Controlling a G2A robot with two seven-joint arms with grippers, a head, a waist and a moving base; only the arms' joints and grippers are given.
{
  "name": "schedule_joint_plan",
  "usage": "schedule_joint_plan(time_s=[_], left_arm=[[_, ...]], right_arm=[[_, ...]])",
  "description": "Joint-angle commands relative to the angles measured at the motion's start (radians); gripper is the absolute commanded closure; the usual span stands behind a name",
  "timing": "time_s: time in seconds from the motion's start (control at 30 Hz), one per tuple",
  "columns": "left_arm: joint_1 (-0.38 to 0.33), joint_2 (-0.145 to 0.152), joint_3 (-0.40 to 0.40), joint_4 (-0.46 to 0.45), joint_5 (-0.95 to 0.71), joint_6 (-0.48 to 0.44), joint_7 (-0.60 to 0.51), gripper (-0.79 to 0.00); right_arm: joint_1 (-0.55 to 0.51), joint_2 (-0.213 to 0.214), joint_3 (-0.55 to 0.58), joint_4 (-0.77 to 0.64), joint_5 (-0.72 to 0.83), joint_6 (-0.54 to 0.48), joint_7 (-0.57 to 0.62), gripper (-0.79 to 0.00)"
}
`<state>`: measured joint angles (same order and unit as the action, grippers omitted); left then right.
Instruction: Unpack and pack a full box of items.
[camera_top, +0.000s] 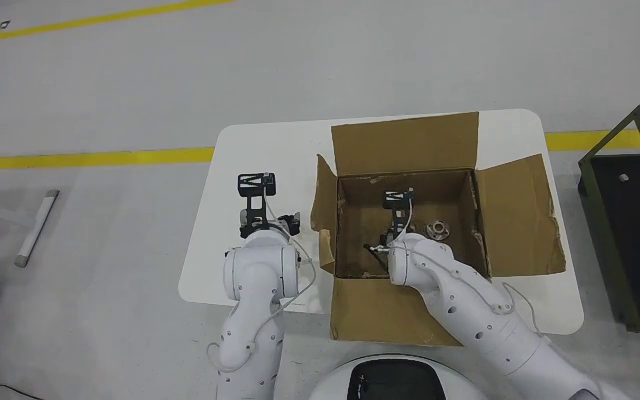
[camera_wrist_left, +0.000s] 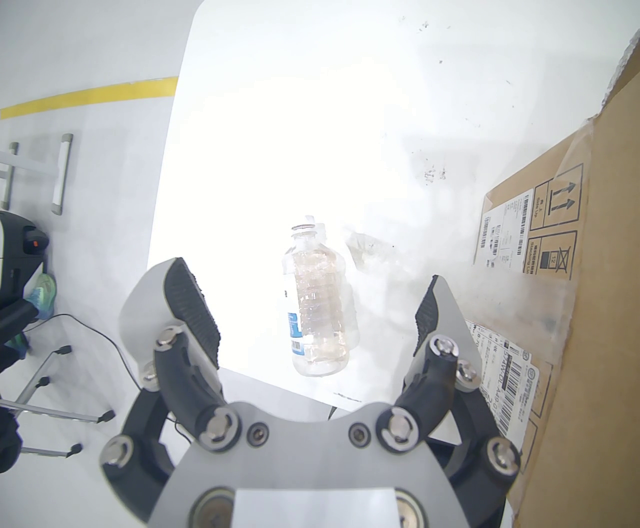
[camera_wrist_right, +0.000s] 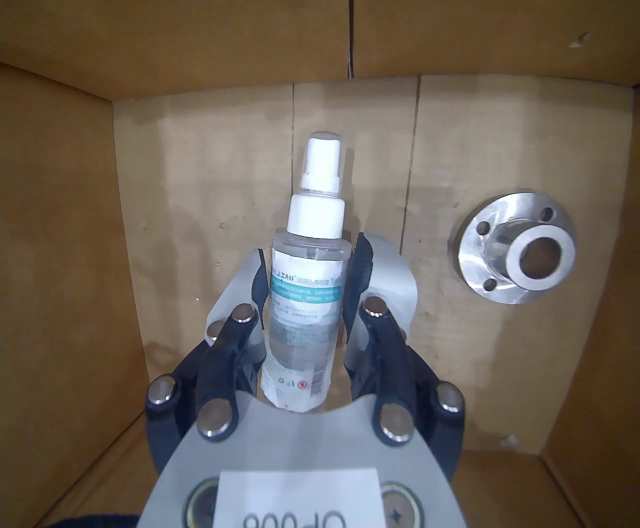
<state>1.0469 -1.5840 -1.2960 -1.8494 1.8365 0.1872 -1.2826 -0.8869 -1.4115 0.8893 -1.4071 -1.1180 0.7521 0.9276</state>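
The spray bottle (camera_wrist_right: 306, 280) sits in my right gripper (camera_wrist_right: 312, 260), whose two pads are still part open around the labelled body while the white pump top sticks out past the fingertips. It is a clear bottle with a teal band on its label. In the top view the right gripper (camera_top: 398, 202) is inside the cardboard box (camera_top: 405, 145), over the middle of the floor. A metal flange (camera_wrist_right: 515, 247) with a raised hub and bolt holes lies flat on the box floor on the right side, apart from the spray bottle and from the gripper; from above I see the flange (camera_top: 438, 230) near the right wall. All four box flaps are folded outward.

Outside the box, a clear plastic bottle (camera_wrist_left: 317, 310) with a small blue label is on the white table (camera_wrist_left: 300, 125), near the table's edge and to the left of the box. I cannot tell whether it stands or lies. My left gripper (camera_wrist_left: 310, 290) hangs above it with its fingers (camera_wrist_left: 192, 300) spread wide, the bottle framed between them and touching neither pad. From above, the left gripper (camera_top: 257, 186) is over the table (camera_top: 270, 150), just left of the box's left flap. The box's labelled outer wall (camera_wrist_left: 550, 280) stands close beside the bottle.
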Motion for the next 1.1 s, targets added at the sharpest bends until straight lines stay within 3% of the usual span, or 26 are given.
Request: schedule_joint_plan(time_s=[0.0, 0.23, 0.33, 0.37, 0.4, 0.73, 1.07], left_arm=[[0.000, 0.000, 0.000, 0.000, 0.000, 0.000, 0.000, -0.785], [0.000, 0.000, 0.000, 0.000, 0.000, 0.000, 0.000, -0.785], [0.000, 0.000, 0.000, 0.000, 0.000, 0.000, 0.000, -0.785], [0.000, 0.000, 0.000, 0.000, 0.000, 0.000, 0.000, -0.785], [0.000, 0.000, 0.000, 0.000, 0.000, 0.000, 0.000, -0.785], [0.000, 0.000, 0.000, 0.000, 0.000, 0.000, 0.000, -0.785], [0.000, 0.000, 0.000, 0.000, 0.000, 0.000, 0.000, -0.785]], right_arm=[[0.003, -0.003, -0.002, 0.010, 0.001, -0.002, 0.001, -0.354], [0.023, -0.018, -0.007, 0.058, 0.007, -0.017, 0.020, -0.348], [0.029, -0.023, -0.004, 0.076, 0.012, -0.022, 0.033, -0.296], [0.032, -0.024, -0.001, 0.081, 0.015, -0.025, 0.033, -0.209], [0.033, -0.025, 0.003, 0.084, 0.018, -0.026, 0.032, 0.000], [-0.033, -0.009, 0.122, -0.099, 0.043, -0.077, 0.002, 0.000], [-0.320, 0.043, 0.429, -0.529, 0.151, -0.308, -0.125, 0.000]])
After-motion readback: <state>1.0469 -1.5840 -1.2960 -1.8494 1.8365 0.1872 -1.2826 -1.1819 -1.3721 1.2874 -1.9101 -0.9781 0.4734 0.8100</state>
